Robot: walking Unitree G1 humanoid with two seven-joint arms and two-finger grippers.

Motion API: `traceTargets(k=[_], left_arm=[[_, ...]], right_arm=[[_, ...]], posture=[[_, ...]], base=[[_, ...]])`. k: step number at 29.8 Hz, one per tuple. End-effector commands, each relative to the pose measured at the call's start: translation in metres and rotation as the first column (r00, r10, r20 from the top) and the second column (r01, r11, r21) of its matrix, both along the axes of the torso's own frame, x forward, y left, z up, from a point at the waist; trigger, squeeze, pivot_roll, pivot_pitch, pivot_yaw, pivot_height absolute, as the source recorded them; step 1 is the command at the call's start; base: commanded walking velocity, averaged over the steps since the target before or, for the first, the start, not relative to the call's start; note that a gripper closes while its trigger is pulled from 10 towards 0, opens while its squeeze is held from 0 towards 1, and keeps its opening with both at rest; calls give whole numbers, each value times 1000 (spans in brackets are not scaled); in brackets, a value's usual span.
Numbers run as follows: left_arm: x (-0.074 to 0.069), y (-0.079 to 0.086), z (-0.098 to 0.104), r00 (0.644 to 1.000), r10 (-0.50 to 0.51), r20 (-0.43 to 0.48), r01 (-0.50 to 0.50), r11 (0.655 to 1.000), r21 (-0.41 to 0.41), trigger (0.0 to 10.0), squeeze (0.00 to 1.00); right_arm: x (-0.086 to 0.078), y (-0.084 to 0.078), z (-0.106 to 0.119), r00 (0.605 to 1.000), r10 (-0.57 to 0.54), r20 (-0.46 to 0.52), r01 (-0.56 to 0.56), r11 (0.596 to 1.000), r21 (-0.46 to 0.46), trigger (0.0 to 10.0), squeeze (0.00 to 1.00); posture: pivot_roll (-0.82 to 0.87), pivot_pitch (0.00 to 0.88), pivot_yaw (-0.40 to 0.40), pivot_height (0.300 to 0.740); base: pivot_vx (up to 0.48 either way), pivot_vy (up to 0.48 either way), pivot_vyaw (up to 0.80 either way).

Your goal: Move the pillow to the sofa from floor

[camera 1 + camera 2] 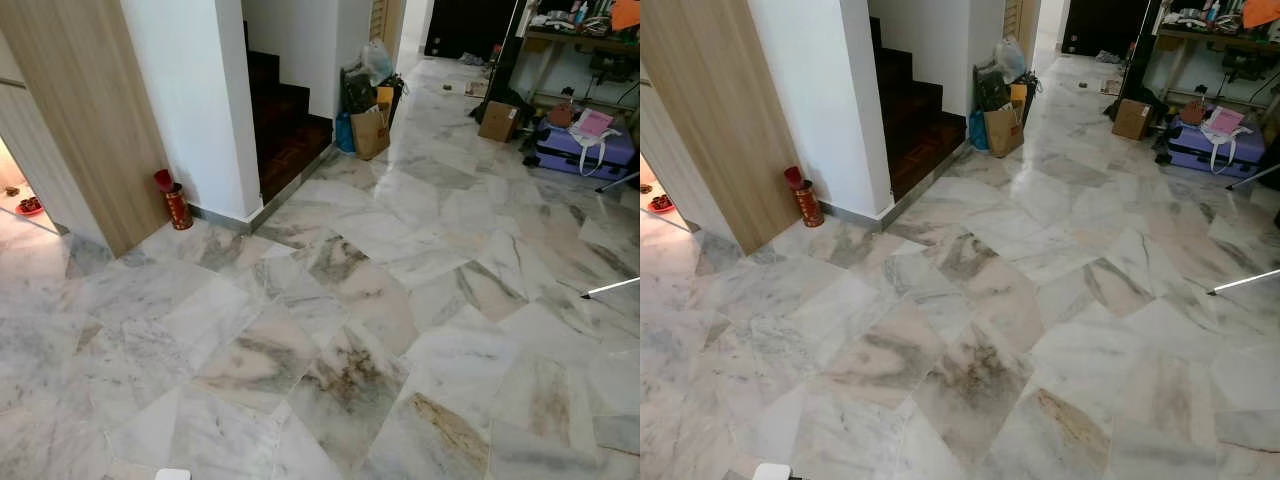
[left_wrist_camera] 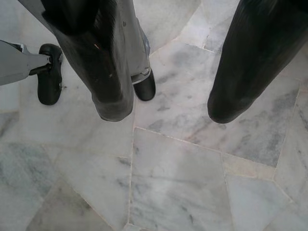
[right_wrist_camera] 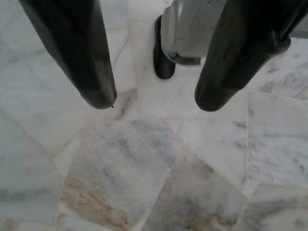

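I stand on a marble floor (image 1: 340, 320) in a hallway. My left gripper (image 2: 168, 110) hangs open over the tiles, its two black fingers (image 2: 113, 91) spread apart with nothing between them. My right gripper (image 3: 154, 103) also hangs open above the floor, empty, its black fingers (image 3: 91, 82) apart. The robot's own black feet (image 2: 48, 79) and legs (image 3: 192, 29) stand on the tiles beneath the grippers.
A white pillar (image 1: 190, 100) and wood panel (image 1: 80, 120) stand at left with a red tin (image 1: 177, 205) at the base. Dark stairs (image 1: 285, 130) lie behind. Bags (image 1: 368, 125), a cardboard box (image 1: 498, 120) and a purple suitcase (image 1: 585, 150) sit far right.
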State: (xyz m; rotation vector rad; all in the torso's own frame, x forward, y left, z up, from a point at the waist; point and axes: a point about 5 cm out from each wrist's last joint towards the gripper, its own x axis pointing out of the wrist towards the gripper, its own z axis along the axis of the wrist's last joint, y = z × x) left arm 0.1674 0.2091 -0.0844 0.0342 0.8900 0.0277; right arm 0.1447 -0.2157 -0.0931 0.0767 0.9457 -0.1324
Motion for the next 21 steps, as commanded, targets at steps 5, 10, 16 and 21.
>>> traceTargets(k=[5,10,16,21], left_arm=[[21,30,15,992,-107,-63,109,993,34,10000,0],[25,31,17,994,-96,-49,98,994,42,10000,0],[22,30,15,992,-112,-66,115,992,51,10000,0],[25,30,17,991,-122,-60,125,991,51,10000,0]], right_arm=[[13,19,2,991,-126,49,120,988,95,10000,0],[11,17,1,991,-129,42,124,987,102,10000,0],[8,12,1,990,-137,27,134,987,90,10000,0],[16,12,4,989,-141,55,135,986,93,10000,0]], posture=[[-57,67,60,740],[-47,82,57,740],[-60,73,73,740],[-68,99,77,740]], base=[[0,0,0],[0,0,0],[0,0,0],[0,0,0]])
